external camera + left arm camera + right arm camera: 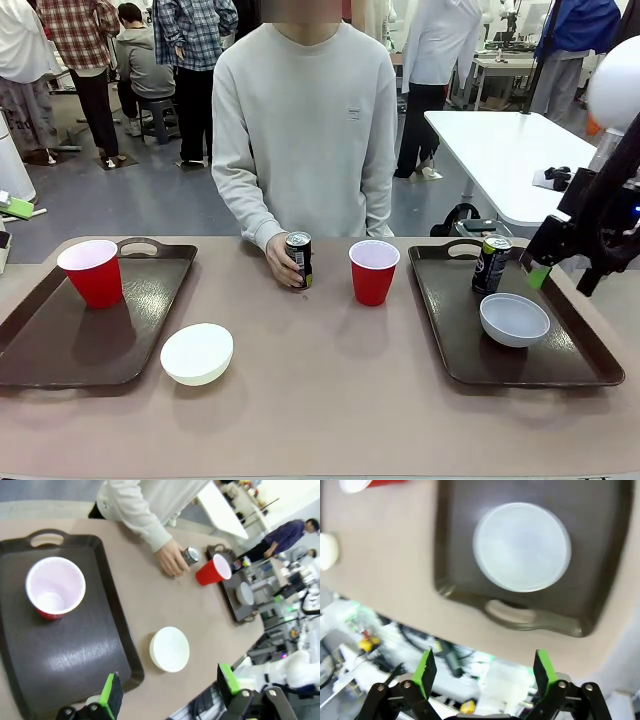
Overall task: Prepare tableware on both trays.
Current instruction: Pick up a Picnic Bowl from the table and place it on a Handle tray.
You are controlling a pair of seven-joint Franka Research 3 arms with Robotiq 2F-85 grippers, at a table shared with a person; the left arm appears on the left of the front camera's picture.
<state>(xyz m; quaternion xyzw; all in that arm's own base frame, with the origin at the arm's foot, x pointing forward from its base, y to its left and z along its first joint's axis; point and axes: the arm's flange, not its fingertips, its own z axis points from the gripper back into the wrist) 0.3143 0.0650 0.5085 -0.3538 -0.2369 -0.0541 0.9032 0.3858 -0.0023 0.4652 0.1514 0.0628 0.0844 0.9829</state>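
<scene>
Smooth grey floor (165, 205), glossy white rectangular table (510, 150) at right, low dark stool (158, 104) far left; standing people (80, 40) behind, even bright light

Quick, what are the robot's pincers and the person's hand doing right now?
Left pincer: open, empty.
Right pincer: open, empty.
Person's hand: holding a dark drink can.

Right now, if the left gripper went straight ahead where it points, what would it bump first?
Probably the cream-white bowl on the table beside the left tray. It lies ahead between the open left gripper's fingers, though depth is hard to judge.
</scene>
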